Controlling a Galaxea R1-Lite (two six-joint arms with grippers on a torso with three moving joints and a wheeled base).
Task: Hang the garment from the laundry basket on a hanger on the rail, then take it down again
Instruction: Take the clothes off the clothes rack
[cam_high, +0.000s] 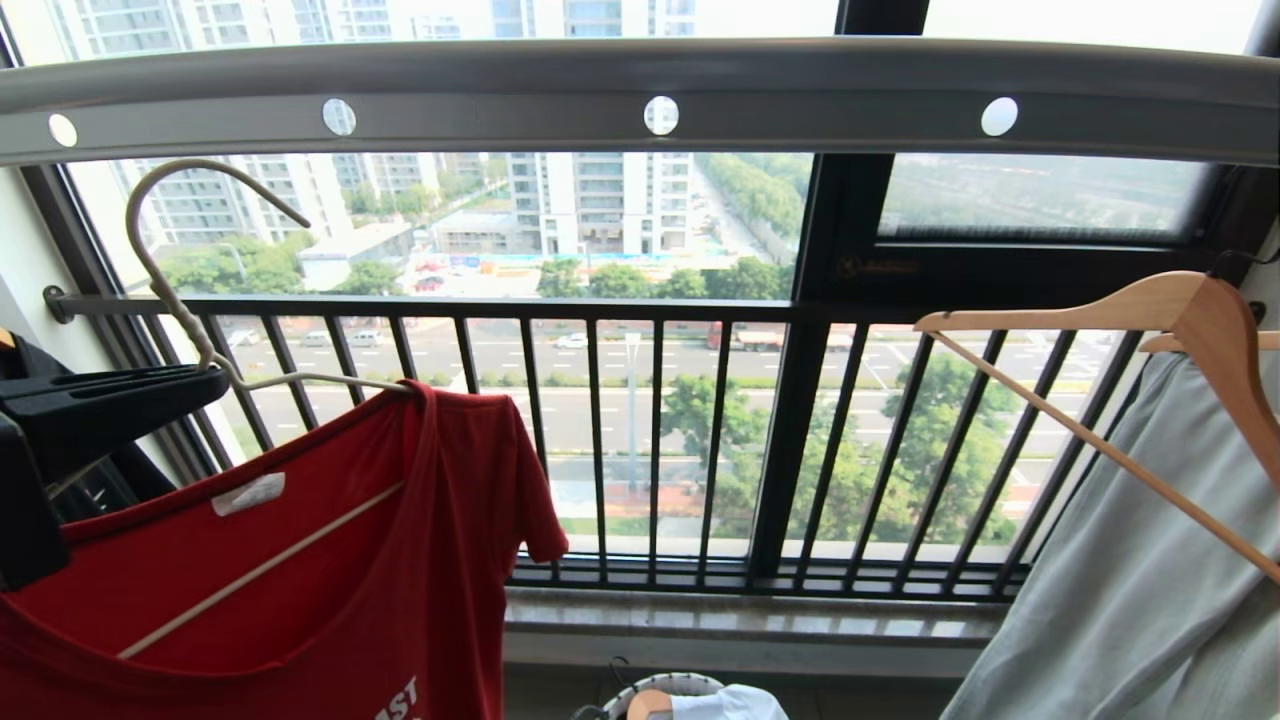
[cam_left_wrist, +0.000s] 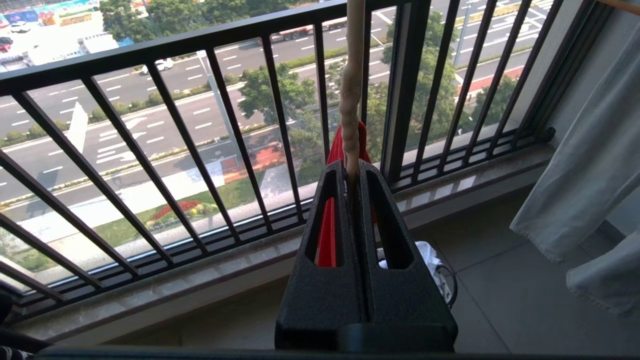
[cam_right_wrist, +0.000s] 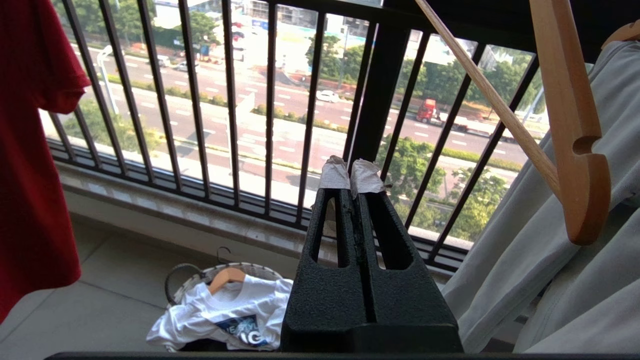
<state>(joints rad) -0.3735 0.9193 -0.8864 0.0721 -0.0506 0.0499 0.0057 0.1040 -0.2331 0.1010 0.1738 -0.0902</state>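
I'm holding the left gripper (cam_high: 205, 375) at nine o'clock in my head view, its fingers pinching the neck of the hanger (cam_high: 170, 260), whose hook is hanging free below the rail (cam_high: 640, 100). The garment (cam_high: 330, 560) is draping from it at seven o'clock. The right gripper (cam_right_wrist: 350, 175) is sitting pressed together, empty, above the laundry basket (cam_right_wrist: 190, 280)

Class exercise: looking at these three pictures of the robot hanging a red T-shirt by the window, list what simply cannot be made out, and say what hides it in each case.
- Red T-shirt: head view, its lettering is cut off by the bottom edge.
- Laundry basket: head view shows only its rim at the bottom edge; in the right wrist view a white shirt covers its contents.
- Cream wire hanger: left wrist view, the left hand covers where the neck joins the shoulders.
- Pale garment: its full shape is cut off in every view.
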